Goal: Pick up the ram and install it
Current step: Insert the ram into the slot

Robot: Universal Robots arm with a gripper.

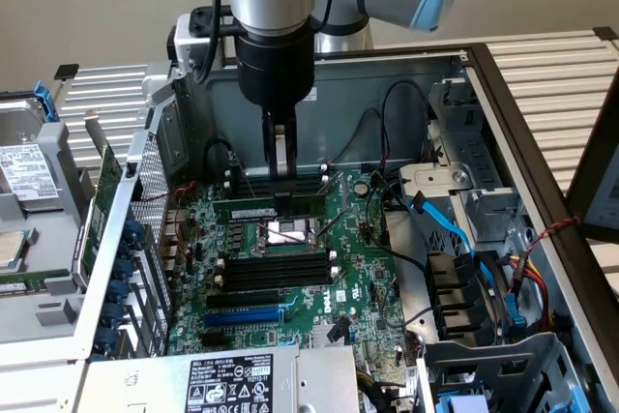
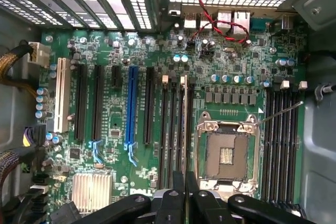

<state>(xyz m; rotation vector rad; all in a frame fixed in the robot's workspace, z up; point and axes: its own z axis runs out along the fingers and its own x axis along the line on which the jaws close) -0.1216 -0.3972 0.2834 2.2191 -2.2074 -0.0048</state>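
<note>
I'm looking into an open case [image 1: 406, 74]. Black wires [image 1: 392, 108] are looping off its far wall and a blue cable [image 1: 447, 222] is crowding the drive bay toward the exterior view's right. Both are lying clear of the arm [image 1: 276, 7]. The socket [image 1: 288, 232] is sitting at mid-frame, with a bank of black slots [image 1: 276, 271] and a blue slot [image 1: 247, 316] lying nearer the camera.

The arm is hanging straight down from the top centre with its wrist vertical, and the jaws are pinching closed on the top edge of the ram [image 1: 253, 210]. The ram is standing on edge just beyond the socket. Its long axis is running across the frame from the exterior view's left to right, parallel to the slots, with the label facing the camera. In the wrist view I'm seeing the ram [image 2: 183, 124] edge-on, lying along the slots beside the socket [image 2: 226, 153].
</note>
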